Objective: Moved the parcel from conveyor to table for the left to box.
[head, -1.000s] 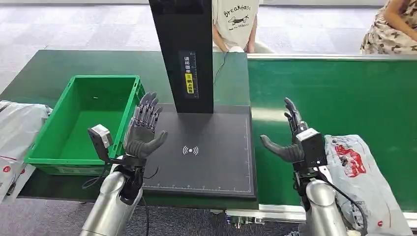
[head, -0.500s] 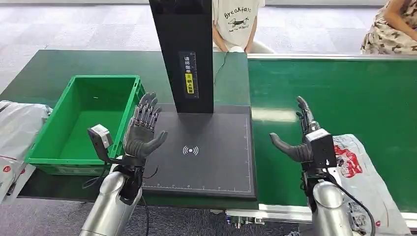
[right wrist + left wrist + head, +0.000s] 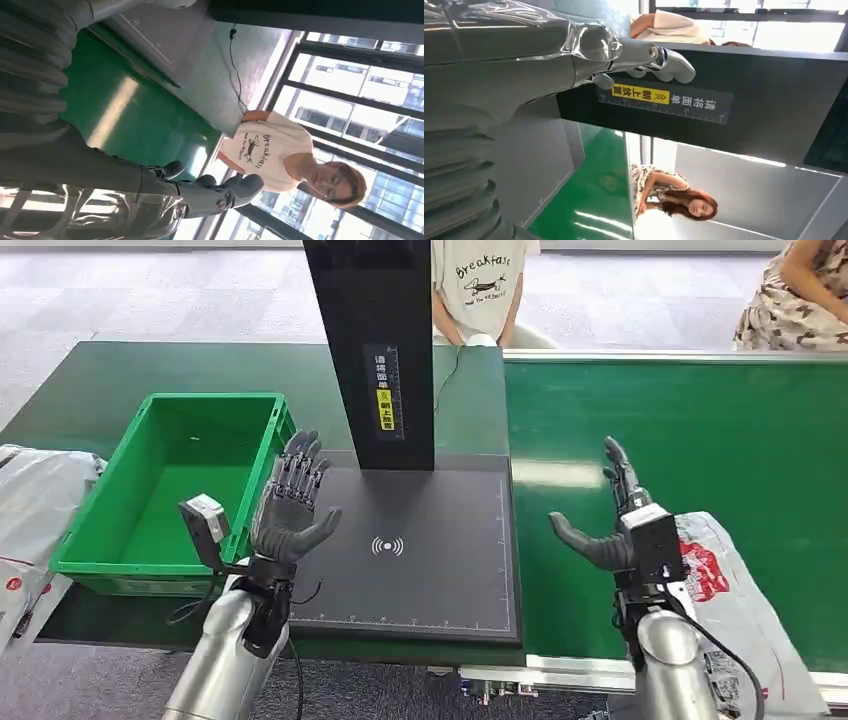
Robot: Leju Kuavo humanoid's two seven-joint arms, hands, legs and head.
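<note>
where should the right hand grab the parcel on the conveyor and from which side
Probably along the long edge nearest the right hand, coming from the scanner side. The parcel is a soft, flat poly bag lying on the belt just outboard of the open hand, so its slack film can be pinched there. Its near end runs off the belt edge behind the arm, a poorer spot.

Grey tiled floor (image 3: pixel 150 290); tall bright windows (image 3: pixel 370 75).

Black scanner column (image 3: pixel 372 350) upright behind black mat (image 3: pixel 420 550); seated person in white T-shirt (image 3: pixel 480 285) behind column.
</note>
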